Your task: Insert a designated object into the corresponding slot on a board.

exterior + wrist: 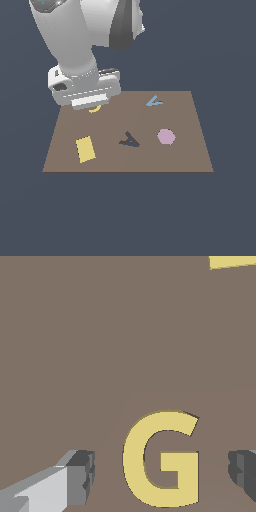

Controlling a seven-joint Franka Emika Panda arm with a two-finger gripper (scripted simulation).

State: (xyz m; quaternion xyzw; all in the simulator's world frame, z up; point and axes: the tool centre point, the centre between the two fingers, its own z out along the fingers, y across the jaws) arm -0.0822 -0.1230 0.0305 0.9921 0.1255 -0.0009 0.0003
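Observation:
The yellow G (160, 461) lies flat on the brown board (75, 356). My gripper (161, 473) is open and straddles it, with one finger (80, 476) on each side and a gap to the piece on both. In the exterior view the hand sits low over the board's (190, 150) far corner on that view's left. Only a sliver of the G (95, 108) shows under the gripper (92, 106). No dark G-shaped slot shows in either view.
On the board lie a plain yellow rectangle (85, 149), a dark A-shaped mark (129, 140), a pink polygon (166, 136) and a small blue letter shape (154, 101). The rectangle's corner shows in the wrist view (232, 261).

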